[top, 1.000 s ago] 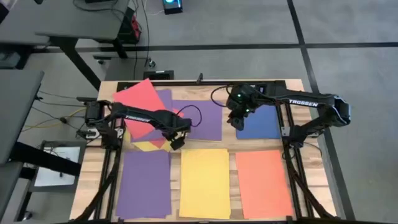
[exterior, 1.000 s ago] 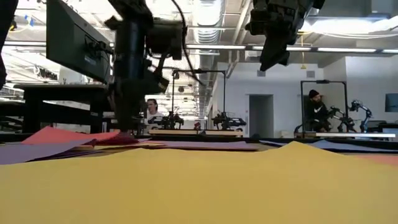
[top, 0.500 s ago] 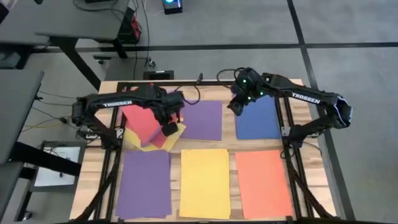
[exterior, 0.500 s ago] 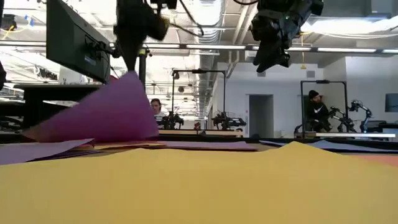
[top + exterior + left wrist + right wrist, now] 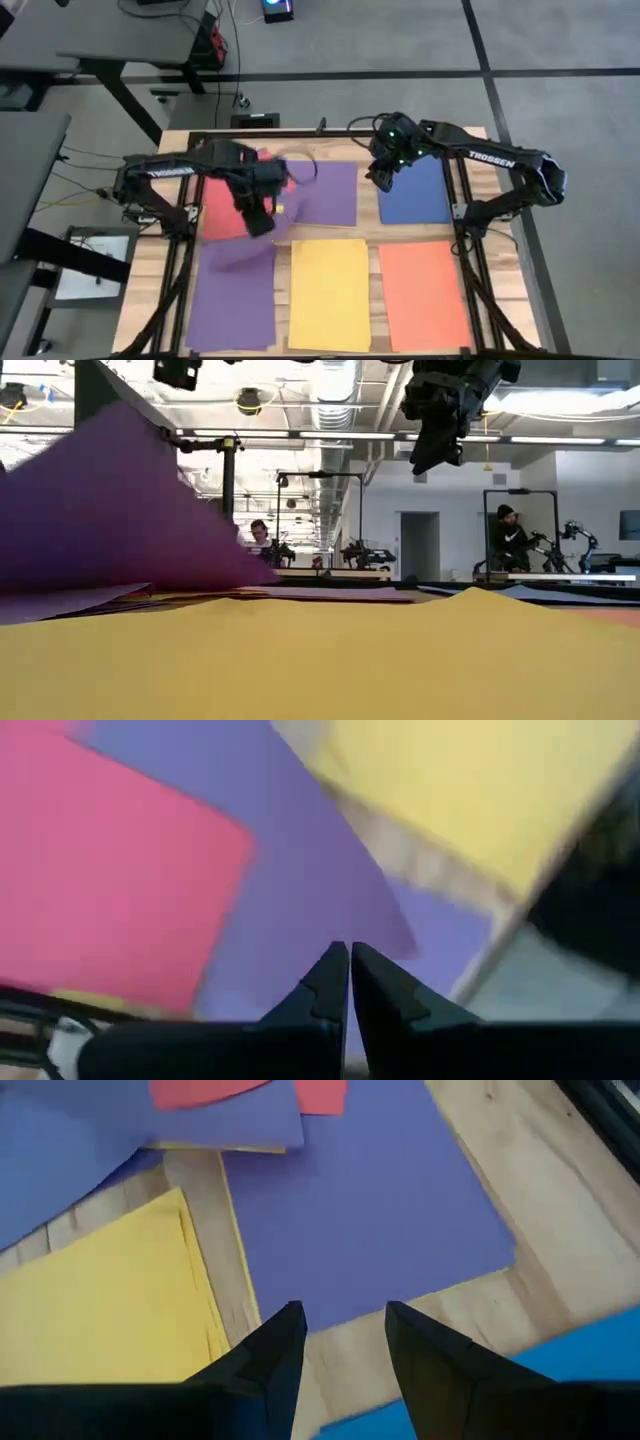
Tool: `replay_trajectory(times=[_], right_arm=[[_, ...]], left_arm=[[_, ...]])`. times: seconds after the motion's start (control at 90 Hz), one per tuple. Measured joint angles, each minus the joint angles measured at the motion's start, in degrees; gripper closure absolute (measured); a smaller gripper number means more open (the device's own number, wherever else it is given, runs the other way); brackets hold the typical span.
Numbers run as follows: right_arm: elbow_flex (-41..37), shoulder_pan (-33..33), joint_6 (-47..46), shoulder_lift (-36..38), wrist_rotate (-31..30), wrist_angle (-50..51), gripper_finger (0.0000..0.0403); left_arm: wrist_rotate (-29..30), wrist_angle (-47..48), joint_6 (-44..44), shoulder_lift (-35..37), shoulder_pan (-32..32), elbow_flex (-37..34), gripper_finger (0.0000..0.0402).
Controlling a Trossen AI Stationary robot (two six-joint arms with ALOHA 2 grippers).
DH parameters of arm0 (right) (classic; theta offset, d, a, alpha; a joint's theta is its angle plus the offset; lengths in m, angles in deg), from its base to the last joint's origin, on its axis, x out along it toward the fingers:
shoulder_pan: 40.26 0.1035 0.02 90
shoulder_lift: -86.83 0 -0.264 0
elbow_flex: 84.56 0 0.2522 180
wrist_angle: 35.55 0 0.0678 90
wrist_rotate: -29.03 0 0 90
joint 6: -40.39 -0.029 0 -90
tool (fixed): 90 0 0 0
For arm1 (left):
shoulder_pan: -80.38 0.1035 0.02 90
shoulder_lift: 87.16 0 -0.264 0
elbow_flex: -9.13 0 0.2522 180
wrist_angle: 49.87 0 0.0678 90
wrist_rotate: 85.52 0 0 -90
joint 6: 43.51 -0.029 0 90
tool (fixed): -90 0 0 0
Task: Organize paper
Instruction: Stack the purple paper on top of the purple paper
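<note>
My left gripper (image 5: 258,216) is raised over the table's left half, shut on a purple sheet of paper (image 5: 300,890). In the low view that sheet (image 5: 100,510) rises as a steep slope at the left. A red sheet (image 5: 222,205) lies over part of it, on the mixed pile. Flat on the table lie a purple sheet (image 5: 328,192), a blue sheet (image 5: 418,192), and near stacks of purple (image 5: 232,305), yellow (image 5: 328,295) and orange (image 5: 422,292). My right gripper (image 5: 345,1335) hangs open in the air above the gap between the far purple and blue sheets. My left gripper pinches the purple sheet (image 5: 332,925) between its two shut fingers, coming from above. Edge or corner, I cannot tell. The sheet slopes down from the fingers, and its lower part (image 5: 170,575) reaches the sheets lying on the table.
Bare wooden strips (image 5: 370,232) run between the sheets. Dark frame rails (image 5: 462,215) stand along both sides of the table. Beyond the far edge, in the low view, a person (image 5: 505,540) stands at another robot station.
My left gripper, which was down on the mixed pile, has risen and gone a little toward the table's left and near edges with the purple sheet. The sheet's held part is lifted high and it now slopes steeply. My right gripper has drawn slightly toward the far edge.
</note>
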Motion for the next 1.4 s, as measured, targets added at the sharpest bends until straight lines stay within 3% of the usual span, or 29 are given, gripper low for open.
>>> replay_trajectory(times=[0.078, 0.178, 0.233, 0.344, 0.478, 0.589, 0.667, 0.789, 0.956, 1.078, 1.222, 1.4], right_arm=[[-0.02, 0.3, 0.08, -0.08, 0.0, 0.5, 0.0267], [-0.01, 0.37, 0.15, -0.08, 0.0, 0.93, 0.0267], [-0.02, 0.8, 0.15, -0.08, 0.0, 1.98, 0.0267], [-0.02, 1.91, 0.14, -0.14, 0.0, 2.01, 0.0267], [-0.04, 4.12, -2.05, -0.23, 0.04, -2.05, 0.0267], [0.04, 5.51, -7.98, -2.71, 1.86, -6.8, 0.0267], [0.0, 6.04, -11.42, -6.54, 6.33, -9.5, 0.0267], [-0.04, 7.42, -13.4, -13.49, 11.14, -13.24, 0.0267], [-0.09, 9.58, -13.55, -19.65, 11.26, -15.87, 0.0267], [-0.09, 10.1, -15.17, -21.93, 9.24, -17.15, 0.0267], [-0.07, 10.06, -16.82, -24.38, 4.69, -16.7, 0.0267], [-0.07, 10.08, -18.47, -27.89, 1.38, -16.44, 0.0267]], left_arm=[[0.86, 0.06, 1.56, 0.0, 0.34, 2.4, 0.0401], [-4.11, 0.01, 3.41, 0.09, -0.98, 3.99, 0.0401], [-3.8, 0.13, 5.53, 0.07, -2.89, 4.0, 0.0401], [-0.16, 0.06, 9.97, -0.65, -7.8, 3.98, 0.0401], [9.0, -0.8, 20.33, -1.27, -13.47, 3.03, 0.0401], [12.53, -2.21, 28.25, 0.18, -16.27, -1.63, 0.0401], [13.12, -4.71, 30.33, 2.67, -16.21, -7.03, 0.0401], [13.01, -11.7, 31.08, 8.47, -11.84, -19.27, 0.0401], [12.07, -24.1, 31.92, 15.24, -0.04, -36.95, 0.0401], [11.79, -35.96, 25.1, 15.74, 9.19, -46.74, 0.0401], [12.03, -47.18, 16.34, 12.51, 18.51, -53.1, 0.0401], [11.97, -56.4, 7.07, 6.36, 25.43, -54.14, 0.0401]])
